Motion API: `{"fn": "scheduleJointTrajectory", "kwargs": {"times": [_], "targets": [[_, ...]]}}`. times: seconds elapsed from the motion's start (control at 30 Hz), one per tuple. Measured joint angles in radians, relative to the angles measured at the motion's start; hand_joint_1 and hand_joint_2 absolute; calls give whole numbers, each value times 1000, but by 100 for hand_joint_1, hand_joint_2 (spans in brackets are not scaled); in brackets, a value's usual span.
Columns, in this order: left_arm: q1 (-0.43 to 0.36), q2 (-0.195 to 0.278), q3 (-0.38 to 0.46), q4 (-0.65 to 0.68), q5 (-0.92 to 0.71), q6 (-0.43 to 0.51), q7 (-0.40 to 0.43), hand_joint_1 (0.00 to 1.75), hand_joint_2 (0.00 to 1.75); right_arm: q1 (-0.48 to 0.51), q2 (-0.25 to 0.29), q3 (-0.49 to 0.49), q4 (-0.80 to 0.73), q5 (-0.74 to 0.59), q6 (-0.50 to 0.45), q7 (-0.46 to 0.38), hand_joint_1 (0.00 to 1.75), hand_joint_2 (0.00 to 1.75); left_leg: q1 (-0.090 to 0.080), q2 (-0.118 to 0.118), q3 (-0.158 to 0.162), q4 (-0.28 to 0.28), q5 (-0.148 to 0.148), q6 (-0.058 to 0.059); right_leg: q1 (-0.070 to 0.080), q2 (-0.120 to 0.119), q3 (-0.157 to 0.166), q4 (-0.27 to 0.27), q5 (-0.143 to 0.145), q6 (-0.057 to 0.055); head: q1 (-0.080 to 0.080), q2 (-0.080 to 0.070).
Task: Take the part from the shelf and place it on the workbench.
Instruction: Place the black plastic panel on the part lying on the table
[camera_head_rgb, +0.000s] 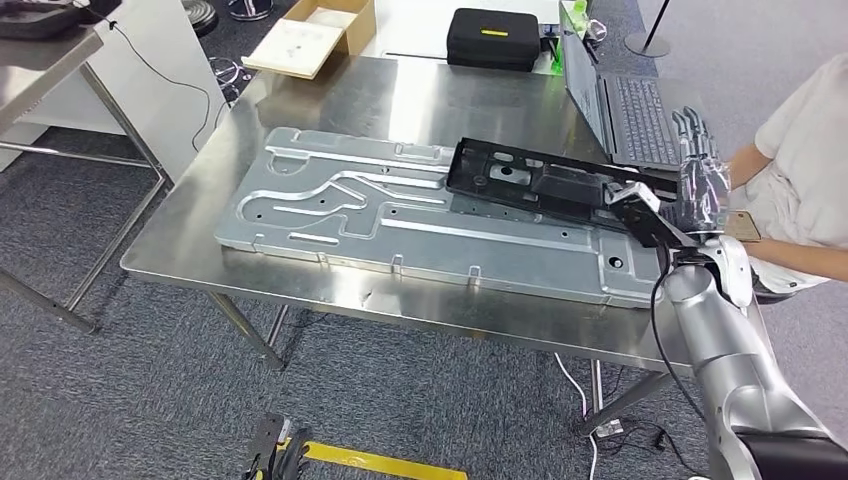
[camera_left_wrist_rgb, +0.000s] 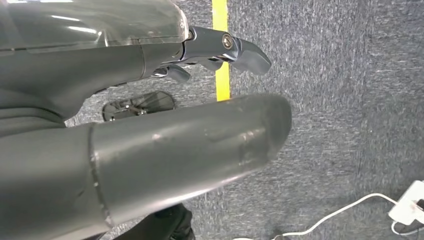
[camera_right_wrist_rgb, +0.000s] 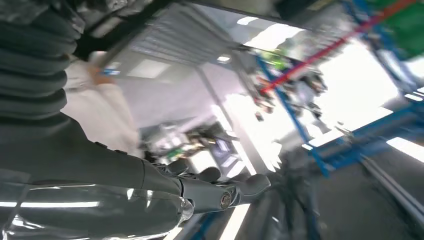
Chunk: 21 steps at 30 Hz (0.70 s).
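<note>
in my head view the right hand (camera_head_rgb: 700, 180) hovers at the workbench (camera_head_rgb: 300, 100) right edge, fingers spread, empty, beside the black part (camera_head_rgb: 540, 180) lying on the metal panel (camera_head_rgb: 330, 210); my left wrist view shows the left hand (camera_left_wrist_rgb: 150, 115) loosely apart over carpet (camera_left_wrist_rgb: 350, 100).

I can read no text, label, brand or number anywhere in my views. On the workbench (camera_head_rgb: 400, 100) the black case (camera_head_rgb: 493, 38) near the far edge carries a small yellow tag, too small for me to make out any lettering. The laptop (camera_head_rgb: 628, 112) at the far right corner shows its keyboard, but the key legends are too fine to read. The cardboard box (camera_head_rgb: 313, 35) past the far left corner shows no print that I can tell. My right wrist view is blurred, so nothing in it is legible.
</note>
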Motion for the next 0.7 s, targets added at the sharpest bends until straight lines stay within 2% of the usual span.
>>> {"fn": "scheduleJointTrajectory", "kwargs": {"times": [0.07,0.13,0.17,0.2,0.23,0.27,0.33,0.37,0.43,0.5,0.57,0.63,0.67,0.7], "targets": [[0,0,-3,0,2,2,0,0,0,52,35,6,-126,-8,-1,-8,0,0,3,-1,-30,71,-47,-10,-2,-1,1,-3,2,-15,0,0],[0,0,-6,0,5,4,2,0,0,97,73,27,-250,9,-3,13,0,0,4,-1,-90,206,-115,-16,1,0,0,-3,1,-24,0,0],[1,0,-7,0,6,4,4,0,0,117,89,42,-298,19,-4,26,0,0,4,-1,-116,262,-134,-17,3,1,0,-3,1,-25,0,0],[1,0,-7,0,7,4,5,0,0,133,102,57,-342,27,-6,35,0,0,4,-1,-129,289,-136,-17,5,1,0,-3,1,-25,0,0],[1,-1,-8,0,8,3,6,0,0,148,110,68,-375,32,-8,37,0,0,4,-1,-123,274,-117,-14,7,1,1,-2,0,-26,0,0],[2,-1,-8,0,9,1,8,0,0,158,116,78,-404,40,-13,33,0,0,4,-1,-98,220,-83,-10,9,0,1,-1,0,-25,0,0],[2,0,-9,0,16,-9,14,0,0,171,129,102,-460,78,-31,28,0,0,1,-2,-28,73,-20,1,12,-1,1,0,0,-24,0,0],[1,0,-9,0,20,-14,18,0,0,176,138,121,-488,108,-41,32,0,0,-1,-1,-4,22,-5,5,14,-1,1,1,0,-22,0,0],[0,1,-9,0,31,-32,24,0,0,195,155,171,-542,162,-59,48,0,0,-6,-2,9,-11,-2,9,15,-2,0,0,1,-14,0,0],[-1,0,-8,0,47,-58,32,0,0,213,167,218,-587,186,-69,56,0,87,-3,-7,14,-20,6,18,14,-5,2,-1,-1,-3,0,0],[0,0,-5,0,65,-88,41,0,0,222,173,250,-620,194,-79,60,0,175,2,-15,19,-33,17,29,14,-6,-16,45,-37,5,0,0],[4,1,1,0,78,-108,49,0,0,230,175,274,-639,196,-88,66,0,175,3,-24,19,-37,22,34,13,-4,-67,164,-104,9,1,0],[8,2,4,0,81,-114,50,0,0,237,175,284,-643,195,-91,69,0,175,3,-30,18,-36,22,35,12,-3,-95,224,-129,11,0,0],[13,2,6,0,82,-118,51,0,0,245,175,294,-646,192,-92,70,0,175,3,-36,17,-35,22,34,10,-3,-111,260,-136,13,0,0]]}}
